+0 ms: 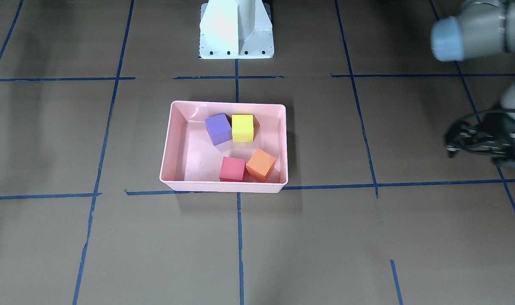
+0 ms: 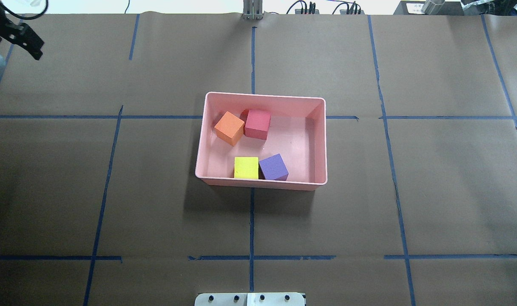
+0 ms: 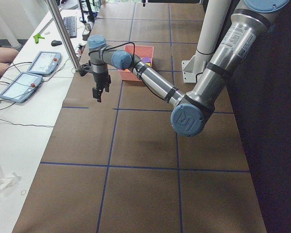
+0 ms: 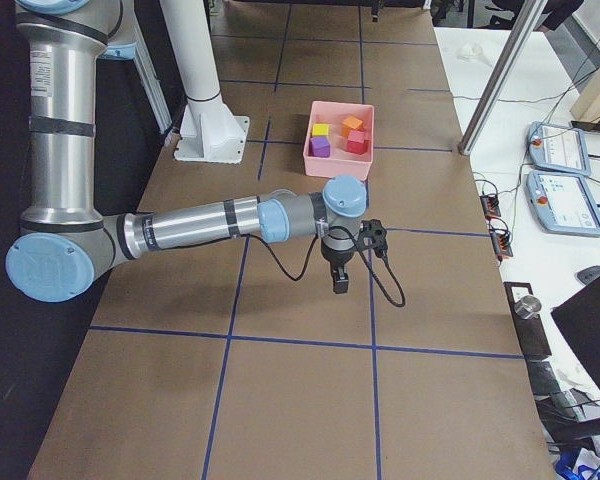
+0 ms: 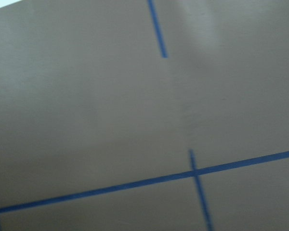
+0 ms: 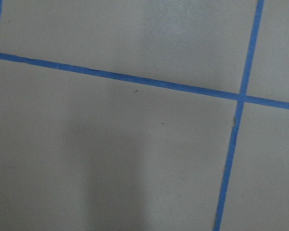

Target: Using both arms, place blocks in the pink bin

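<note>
Red-pink foam cube (image 1: 232, 168) nearest; orange cube (image 1: 261, 164), purple cube (image 1: 218, 129) and yellow-green cube (image 1: 242, 128) share the light-pink plastic bin (image 1: 173, 148). You look done: left hand (image 3: 98, 96) and right hand (image 4: 340, 285) idle aside, left gripper open, right grip unreadable.

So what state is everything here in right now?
Pink bin: upright, holding all four blocks.
Orange block: inside, resting flat.
Red block: inside, beside the orange.
Yellow block: inside, flat.
Purple block: inside, beside the yellow.
Left arm: away from bin, jaws open.
Right arm: away from bin, jaws unclear.
</note>
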`<state>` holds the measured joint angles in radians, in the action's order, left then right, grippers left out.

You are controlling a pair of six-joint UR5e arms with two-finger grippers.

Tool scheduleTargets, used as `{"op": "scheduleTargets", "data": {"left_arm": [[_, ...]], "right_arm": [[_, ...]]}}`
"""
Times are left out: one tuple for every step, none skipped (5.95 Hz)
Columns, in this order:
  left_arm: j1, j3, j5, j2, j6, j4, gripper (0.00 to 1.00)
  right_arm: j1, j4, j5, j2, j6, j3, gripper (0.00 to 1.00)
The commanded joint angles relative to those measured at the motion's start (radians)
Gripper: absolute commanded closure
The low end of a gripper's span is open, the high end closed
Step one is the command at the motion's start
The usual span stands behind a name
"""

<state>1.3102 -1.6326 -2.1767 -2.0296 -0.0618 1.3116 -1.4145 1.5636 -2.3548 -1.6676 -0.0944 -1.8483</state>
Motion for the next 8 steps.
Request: {"op": "scheduleTargets", "data": {"left_arm": [[0.232, 0.169, -0.098, 0.075, 0.300, 0.011, 0.00], [0.250, 0.143, -0.080, 0.185, 0.297, 0.070, 0.00], [0.250, 0.151, -0.078, 0.265, 0.278, 0.187, 0.00], [0.253, 0.157, -0.090, 0.307, 0.254, 0.268, 0.00], [0.244, 0.166, -0.087, 0.327, 0.252, 0.273, 0.00], [0.241, 0.162, -0.092, 0.328, 0.258, 0.273, 0.00], [0.241, 0.154, -0.092, 0.330, 0.258, 0.267, 0.00], [0.241, 0.161, -0.092, 0.330, 0.258, 0.264, 0.00]], "right_arm": [[-0.043, -0.002, 0.002, -0.064, 0.008, -0.005, 0.00], [-0.043, -0.002, 0.005, -0.092, 0.008, 0.001, 0.00], [-0.046, -0.002, 0.005, -0.110, 0.007, -0.002, 0.00], [-0.058, -0.002, -0.010, -0.112, 0.004, -0.002, 0.00], [-0.058, -0.007, -0.011, -0.109, 0.008, -0.024, 0.00], [-0.058, -0.004, -0.005, -0.107, 0.007, -0.031, 0.00], [-0.058, -0.005, -0.005, -0.113, 0.007, -0.032, 0.00], [-0.058, -0.004, -0.001, -0.113, 0.007, -0.029, 0.00]]}}
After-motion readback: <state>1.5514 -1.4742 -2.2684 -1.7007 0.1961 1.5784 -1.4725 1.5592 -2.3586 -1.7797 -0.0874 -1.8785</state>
